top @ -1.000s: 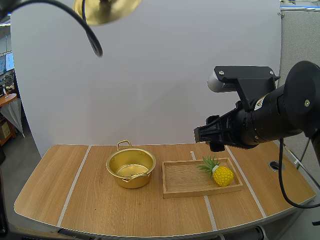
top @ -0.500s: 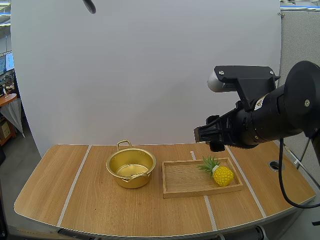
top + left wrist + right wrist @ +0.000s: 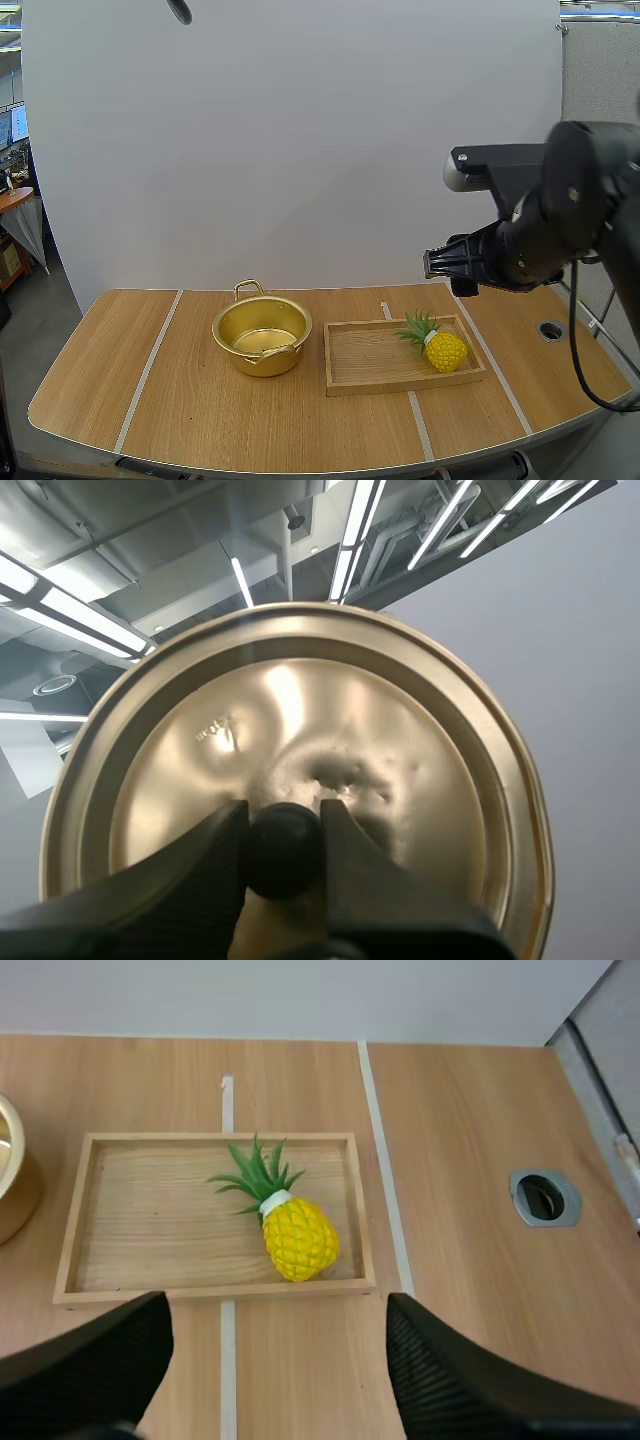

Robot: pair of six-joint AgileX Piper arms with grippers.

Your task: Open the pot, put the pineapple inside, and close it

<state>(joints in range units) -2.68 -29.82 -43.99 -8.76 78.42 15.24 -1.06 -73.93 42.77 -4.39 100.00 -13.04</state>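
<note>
Wooden table [image 3: 200,420] carried pot [image 3: 262,335], lidless, beside wooden tray [image 3: 360,362]; pineapple [image 3: 445,351] lay in tray's right end. Right gripper [image 3: 278,1310] hung above it, jaws wide. Left gripper [image 3: 285,848] pinched lid [image 3: 400,760] by knob [image 3: 284,828].

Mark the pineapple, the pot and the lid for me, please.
pineapple [image 3: 298,1242]: right wrist view, on its yellow body.
pot [image 3: 240,358]: high view, on its outer wall.
lid [image 3: 420,780]: left wrist view, on its golden face.
</note>
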